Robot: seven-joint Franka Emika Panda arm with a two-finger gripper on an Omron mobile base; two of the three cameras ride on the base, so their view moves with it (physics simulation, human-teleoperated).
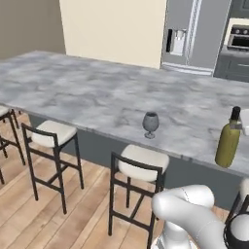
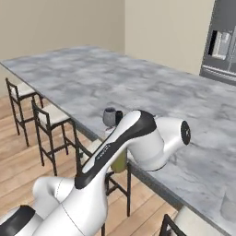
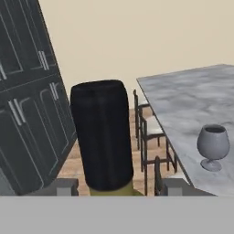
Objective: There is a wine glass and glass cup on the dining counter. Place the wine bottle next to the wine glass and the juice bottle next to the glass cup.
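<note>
The wine bottle (image 1: 227, 144), olive-green with a black top (image 3: 101, 132), is held upright by its neck in my gripper (image 3: 119, 185), which is shut on it. It hangs at the front edge of the dining counter (image 1: 97, 92), on the stool side, to the right of the wine glass. The wine glass (image 1: 151, 125) stands on the counter near that edge and shows at the right of the hand view (image 3: 213, 146). In the right base view my arm covers most of the bottle (image 2: 120, 162) and part of the wine glass (image 2: 109, 117). The juice bottle is out of view.
Several black-framed stools with pale seats (image 1: 142, 163) line the counter's front over a wooden floor. A steel fridge (image 1: 197, 31) and an oven stand at the back right. Dark cabinets (image 3: 27, 114) fill the left of the hand view.
</note>
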